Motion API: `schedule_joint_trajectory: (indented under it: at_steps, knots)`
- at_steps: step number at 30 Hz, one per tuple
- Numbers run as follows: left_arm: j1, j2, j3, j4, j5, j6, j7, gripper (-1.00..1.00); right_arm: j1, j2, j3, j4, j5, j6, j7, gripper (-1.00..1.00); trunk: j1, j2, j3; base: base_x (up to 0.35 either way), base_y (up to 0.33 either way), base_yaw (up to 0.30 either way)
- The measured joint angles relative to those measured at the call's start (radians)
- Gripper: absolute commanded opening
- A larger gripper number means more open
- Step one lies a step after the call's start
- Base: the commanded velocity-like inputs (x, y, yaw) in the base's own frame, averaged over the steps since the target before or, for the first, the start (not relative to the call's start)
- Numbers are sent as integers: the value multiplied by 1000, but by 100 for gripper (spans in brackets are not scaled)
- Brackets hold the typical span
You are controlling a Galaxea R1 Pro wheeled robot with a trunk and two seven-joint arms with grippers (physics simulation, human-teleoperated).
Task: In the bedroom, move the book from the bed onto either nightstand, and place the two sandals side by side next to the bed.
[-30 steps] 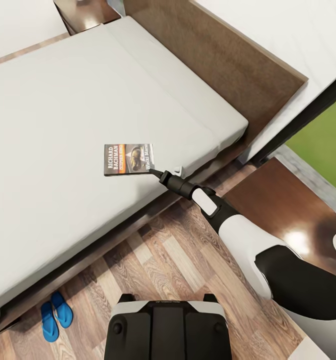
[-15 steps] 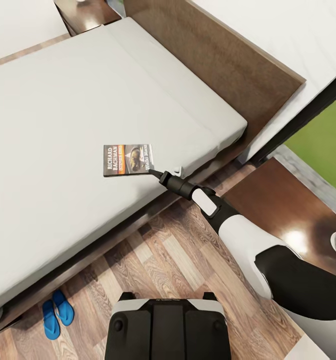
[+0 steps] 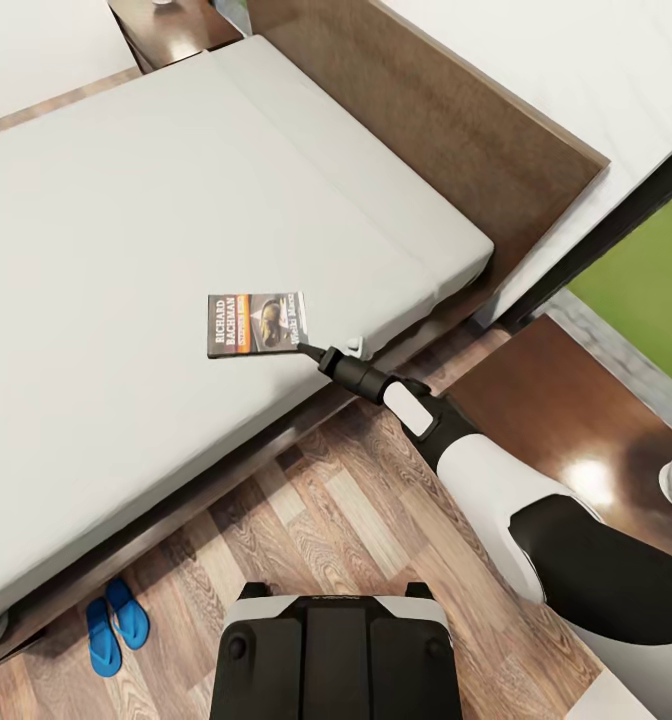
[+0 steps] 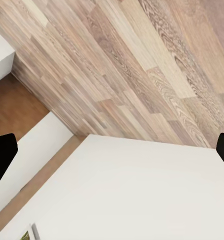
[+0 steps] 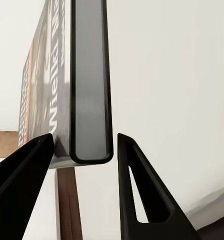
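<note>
Right now your right gripper [image 3: 307, 349] is reaching over the near edge of the bed [image 3: 126, 200], with its fingers at the corner of the book [image 3: 257, 323]. The book is held above the grey mattress near that edge, cover up, with "RICHARD BACHMAN" readable. In the right wrist view the book [image 5: 89, 90] shows edge-on between the two black fingers [image 5: 142, 190]; the jaws grip it by its corner. Your left gripper [image 4: 112, 150] looks down on wood-plank floor and a white surface, and the two black fingertips [image 4: 2, 155] at the picture's opposite edges sit wide apart, holding nothing. On the floor beside the bed frame, the two blue sandals [image 3: 114, 625] lie side by side, just touching or nearly so. One dark brown nightstand [image 3: 566, 420] stands at your right, beside the headboard [image 3: 446, 110]; the other nightstand [image 3: 171, 30] sits across the bed.
</note>
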Motion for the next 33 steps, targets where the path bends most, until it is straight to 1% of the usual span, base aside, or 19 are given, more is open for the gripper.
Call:
schedule_joint_trajectory:
  at_steps: [10, 33]
  knots:
    - [-1, -1, -1, 0, 0, 0, 0, 100, 2, 0, 0, -1, -2, -1, 0, -100, 0, 0, 5, 0, 0, 0]
    - [-1, -1, -2, -1, -2, -1, 1, 100, 4, 0, 0, -1, -1, -1, 1, -100, 0, 0, 40, 0, 0, 0]
